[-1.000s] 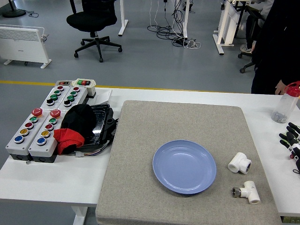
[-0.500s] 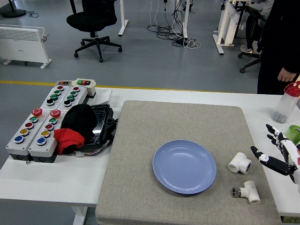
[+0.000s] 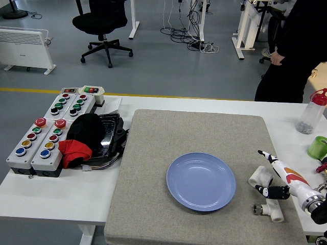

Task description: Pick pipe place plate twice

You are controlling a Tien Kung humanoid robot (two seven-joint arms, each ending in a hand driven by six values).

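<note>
Right hand (image 3: 273,179) in from lower-right corner, over the mat's right side, just right of plate (image 3: 201,181). Fingers spread, nothing gripped. One finger points up-left past the upper pipe; the others curl low between the two pipes. Whether any finger touches a pipe: cannot tell.

Two white pipe fittings, both on mat (image 3: 194,138), both right of plate, neither on it:
- Elbow pipe (image 3: 259,176): near plate's right rim, apart from it. Lies directly under/beside the hand on its plate side. Open end faces roughly right, partly hidden by fingers.
- Tee pipe (image 3: 269,209): farther from plate, toward bench near edge. Long axis runs roughly front-back w/ metal threaded side branch pointing at plate.

Key relation: hand sits between the pipes, elbow closer to the fingers. Judgement: elbow is the likely first pick; carry would then go left to plate, a short way.

Left arm not in view, so right hand is the only one near.

Containers: plate empty. Task count 0 of 2 by how things lie.

Left of plate, off mat: black tray (image 3: 104,133) holding black and red cloth; button boxes (image 3: 48,132) beyond it. Far right of plate: clear bottle (image 3: 311,112), green cup (image 3: 319,147). Person stands at far side, top right, hands away from bench (image 3: 51,194).
</note>
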